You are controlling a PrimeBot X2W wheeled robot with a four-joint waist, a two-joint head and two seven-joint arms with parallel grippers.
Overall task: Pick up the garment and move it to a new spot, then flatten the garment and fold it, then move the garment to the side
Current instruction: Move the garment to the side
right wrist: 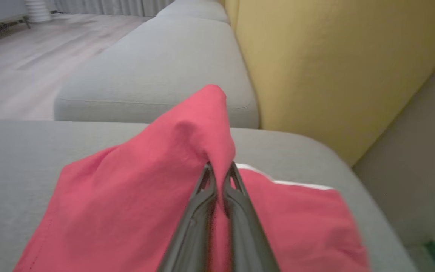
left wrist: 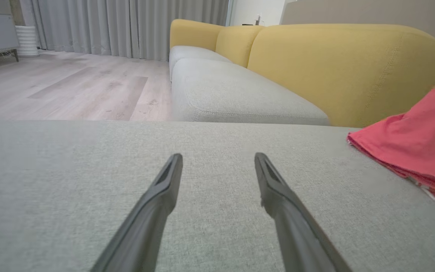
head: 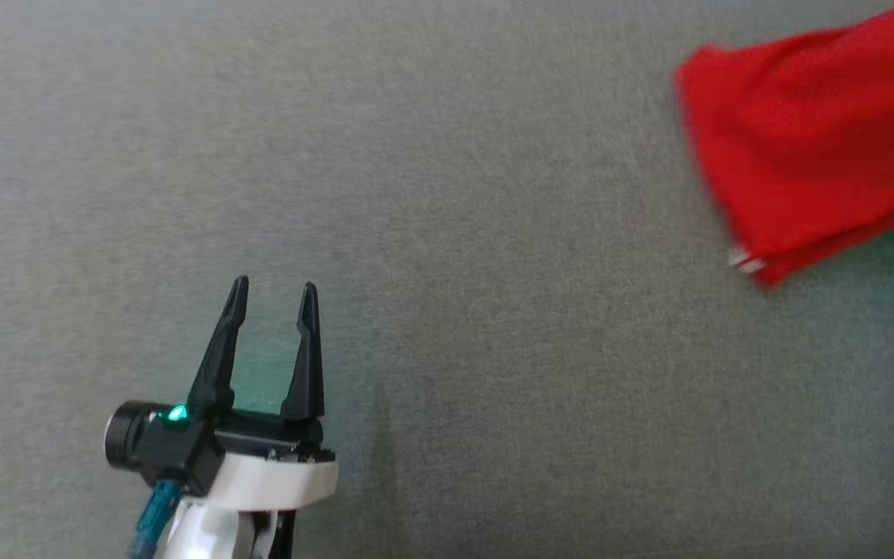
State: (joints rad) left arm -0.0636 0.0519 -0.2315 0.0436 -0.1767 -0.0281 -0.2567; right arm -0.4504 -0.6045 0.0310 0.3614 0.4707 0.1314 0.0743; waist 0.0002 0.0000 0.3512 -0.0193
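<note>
Finding 1, position of the work. The garment (head: 812,140) lies on the grey cushion (head: 447,233) at the far right of the head view. It runs off that view's right edge, so we cannot settle its full long axis. The near edge that shows slants from lower left up to the right. A strip of white trim (right wrist: 285,183) shows along one edge in the right wrist view.

Finding 2, right arm. The right gripper (right wrist: 220,166) is clenched on a fold of the red cloth. The pinched cloth rises in a peak above the fingertips, and the rest drapes down onto the cushion on both sides. The yellow backrest (right wrist: 334,68) stands just beyond, to the right in that view.

Finding 3, left arm. The left gripper (head: 275,284) is released, with its jaws wide apart and nothing between them. It is low over bare cushion, well apart from the garment, which lies ahead of it and to its right.

Assessment. The right arm is plainly the nearer and already has the cloth. We judge the pickup to be in hand, with the carry to a new spot already under way. The open cushion lies to the left of the garment, toward the left gripper, so a move that way looks unobstructed. Only one point is gripped, so the cloth may trail or bunch as it travels.
</note>
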